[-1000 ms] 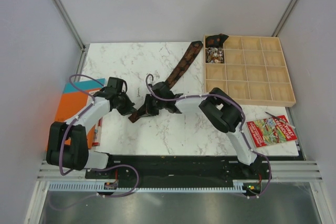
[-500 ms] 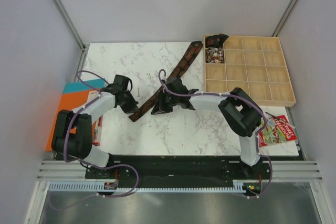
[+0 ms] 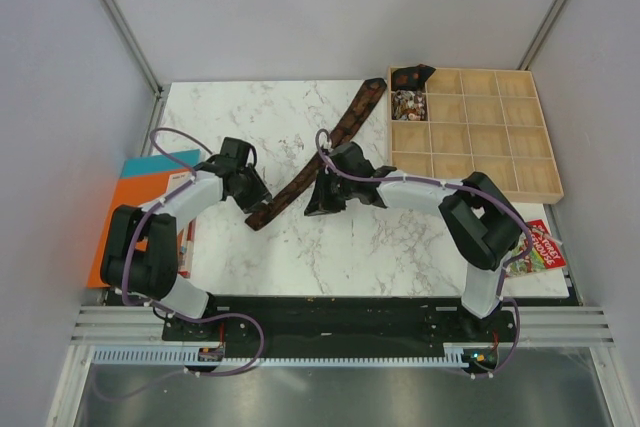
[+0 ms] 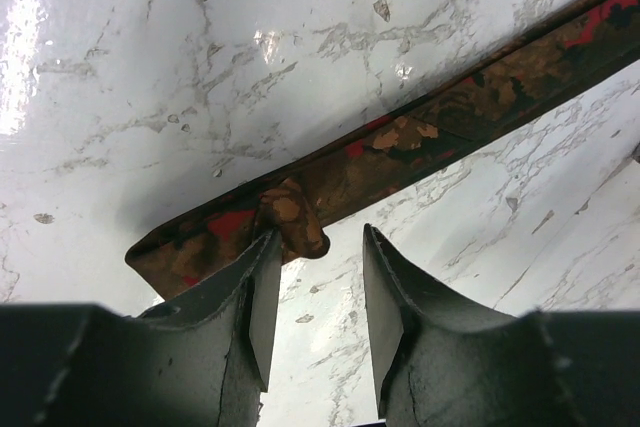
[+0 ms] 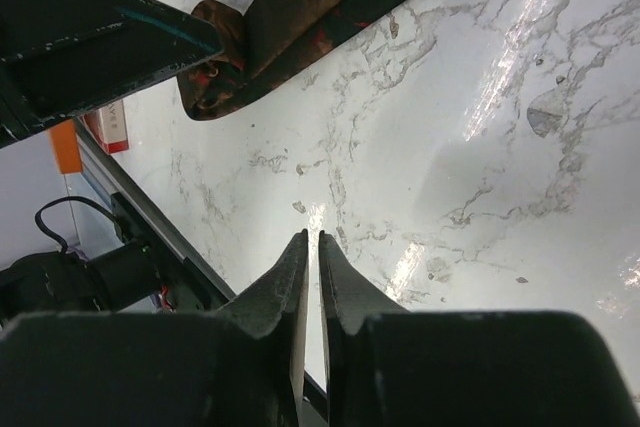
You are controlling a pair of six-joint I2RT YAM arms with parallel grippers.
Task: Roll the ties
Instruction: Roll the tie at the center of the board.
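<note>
White marble worktop (image 3: 250,117); wooden tray (image 3: 500,172) w/ many compartments sits at its far right corner; a dark second tie (image 3: 412,76) lies bunched in the tray's far left compartment, a small patterned bundle (image 3: 406,102) in the one next nearer.

Brown tie (image 3: 352,119) lies flat on the worktop, running diagonally from beside the tray's far left corner down toward the near left, ending approx. mid-worktop; reddish blotches show on it up close.

Orange book (image 3: 125,212) sits at the left edge; red booklet (image 3: 535,249) at the near right corner, partly under the right arm.

Left hand (image 3: 255,195) is low at the tie's near end; in the wrist view (image 4: 318,247) its fingers stand apart w/ nothing clamped; the tie's end is turned up into a small curl (image 4: 292,225), touching the inner side of one finger.

Right hand (image 3: 318,202) is just beside the tie, on its near right side; wrist view (image 5: 308,242) shows fingers pressed almost together, only a thin slit, nothing held, over bare marble.
</note>
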